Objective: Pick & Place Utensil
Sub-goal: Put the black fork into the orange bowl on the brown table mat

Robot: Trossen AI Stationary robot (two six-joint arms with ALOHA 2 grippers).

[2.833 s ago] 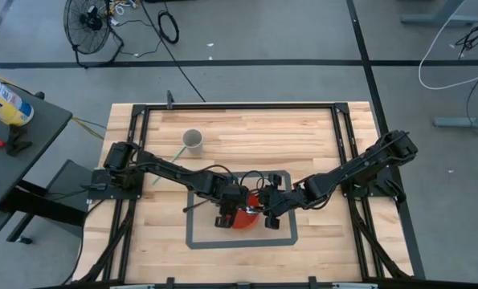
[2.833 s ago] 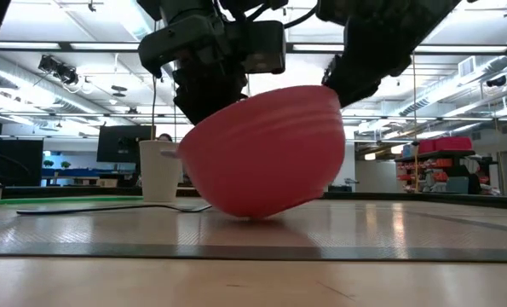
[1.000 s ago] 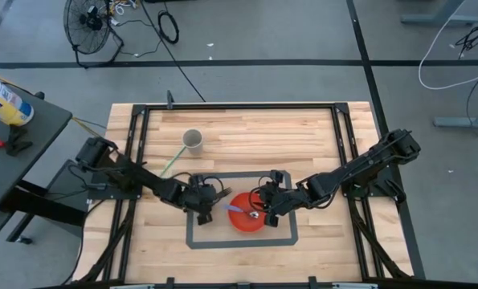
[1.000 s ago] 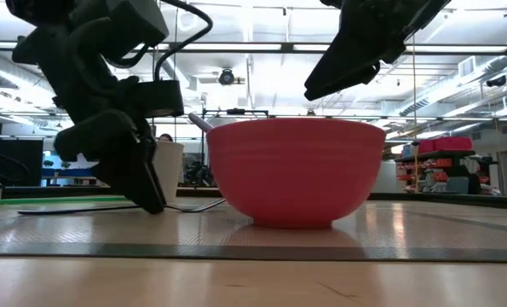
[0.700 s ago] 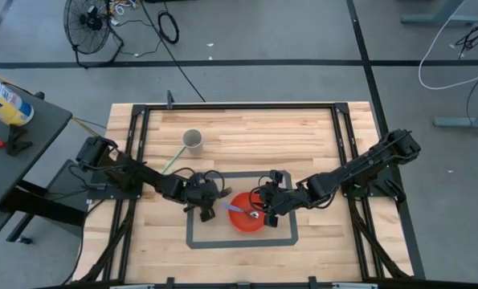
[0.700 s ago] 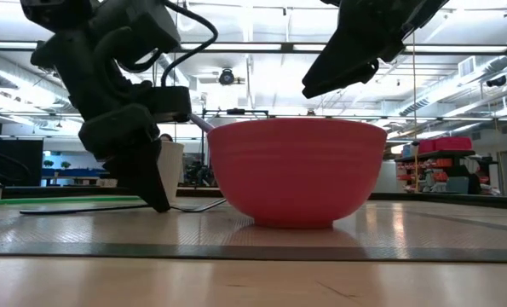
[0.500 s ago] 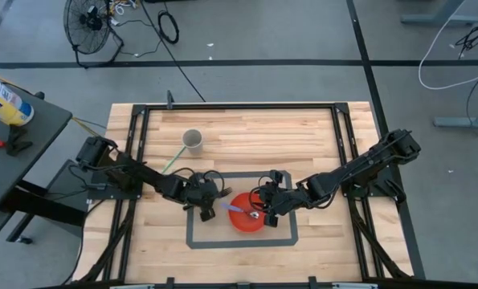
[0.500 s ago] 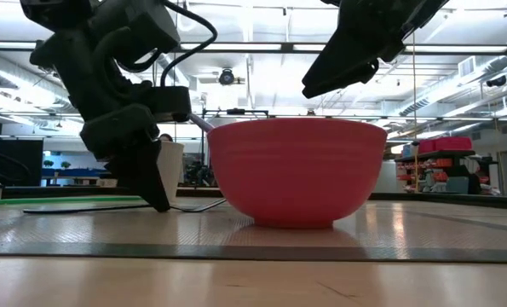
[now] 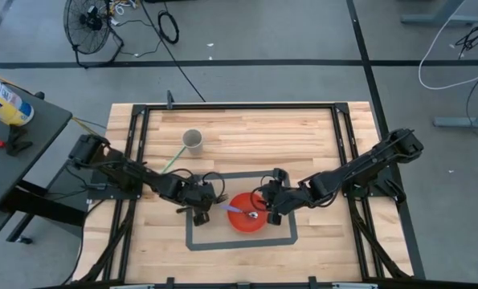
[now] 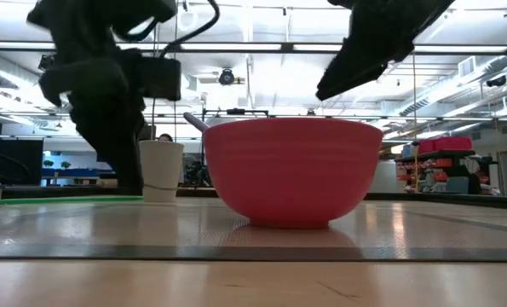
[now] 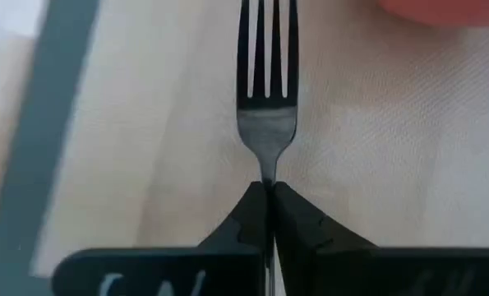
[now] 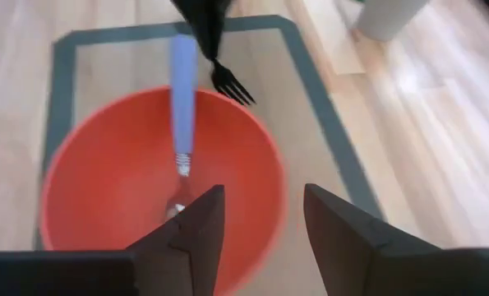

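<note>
A red bowl [image 9: 247, 214] stands inside the grey taped rectangle [image 9: 192, 241]. A spoon with a blue handle [image 12: 183, 90] lies in it, its handle leaning on the rim. My left gripper [image 9: 200, 210] is just left of the bowl, shut on a metal fork [image 11: 266, 123]. The fork's tines [image 12: 232, 85] show beside the bowl's rim in the right wrist view. My right gripper [image 12: 260, 204] is open and empty above the bowl's right rim. A white cup [image 9: 192, 140] stands at the far left. My left gripper pinches the fork between its two fingers [image 11: 252, 215], on the neck [image 11: 266, 174] just behind the tines. The fingers lie along the fork, and the handle runs back between them, hidden. The tines stick out ahead of the fingertips, toward the bowl.
A green stick [image 9: 171, 163] lies on the table beside the cup. The black frame [image 9: 134, 128] runs around the tabletop. In the low view the cup [image 10: 162, 170] stands behind and left of the bowl [image 10: 291, 170].
My left gripper has moved a little toward the table's left and near edge. The fork that lay along the table in the low view no longer shows there. My right gripper has drawn slightly away to the right above the bowl. The bowl, tipped before, now stands level.
</note>
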